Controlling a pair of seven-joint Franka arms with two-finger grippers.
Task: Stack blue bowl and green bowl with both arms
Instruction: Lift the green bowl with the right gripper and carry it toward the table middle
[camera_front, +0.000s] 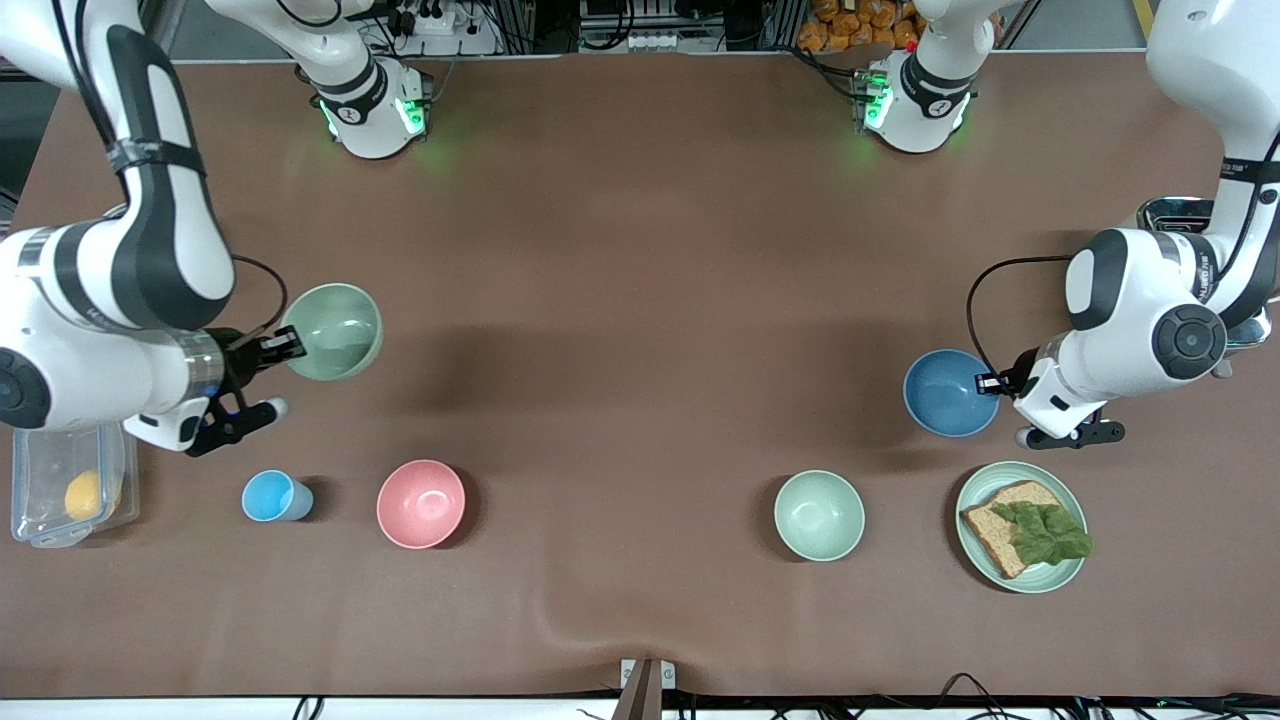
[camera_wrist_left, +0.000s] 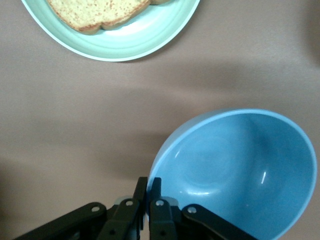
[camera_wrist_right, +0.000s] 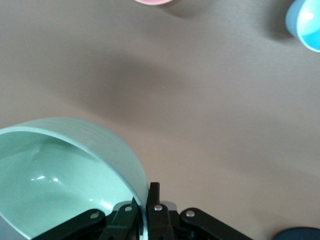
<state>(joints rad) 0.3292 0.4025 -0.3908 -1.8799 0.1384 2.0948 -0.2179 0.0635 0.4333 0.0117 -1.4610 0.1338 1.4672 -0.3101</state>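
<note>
My left gripper (camera_front: 992, 382) is shut on the rim of the blue bowl (camera_front: 948, 392), held tilted over the table at the left arm's end. In the left wrist view the blue bowl (camera_wrist_left: 240, 170) is beside my gripper (camera_wrist_left: 148, 187), one finger inside the rim and one outside. My right gripper (camera_front: 288, 346) is shut on the rim of the green bowl (camera_front: 335, 331), held tilted over the table at the right arm's end. In the right wrist view the green bowl (camera_wrist_right: 60, 175) sits pinched in my gripper (camera_wrist_right: 145, 195).
A pink bowl (camera_front: 421, 503) and a light-blue cup (camera_front: 272, 496) stand near the front edge. A paler mint bowl (camera_front: 819, 515) and a mint plate (camera_front: 972, 498) with bread and lettuce stand toward the left arm's end. A clear box (camera_front: 60, 492) holds a yellow fruit.
</note>
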